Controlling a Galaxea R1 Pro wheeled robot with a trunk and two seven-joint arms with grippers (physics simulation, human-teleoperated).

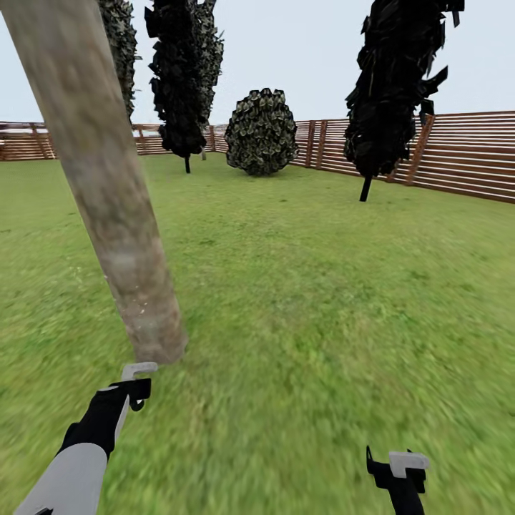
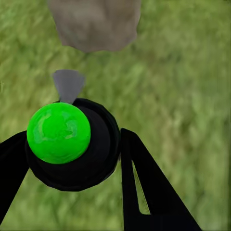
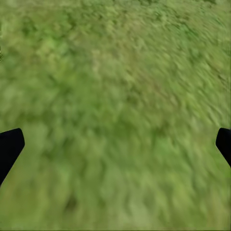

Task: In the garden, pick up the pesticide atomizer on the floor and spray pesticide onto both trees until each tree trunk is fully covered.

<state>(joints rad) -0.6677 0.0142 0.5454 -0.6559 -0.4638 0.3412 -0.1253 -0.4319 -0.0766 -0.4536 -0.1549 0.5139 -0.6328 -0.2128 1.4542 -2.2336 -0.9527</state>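
A thick pale grey-tan tree trunk leans across the left of the head view, and its base meets the grass floor. My left gripper is just short of that base, shut on the pesticide atomizer. The atomizer has a round black body, a bright green cap and a grey nozzle aimed at the trunk's foot. My right gripper hangs low at the right, open and empty over grass. The second tree is out of view, and a few pale specks of pesticide show against the lower trunk.
Two near-black conifers and a round shrub stand farther back. A reddish-brown slat fence closes the lawn behind them. Open grass stretches to the right of the trunk.
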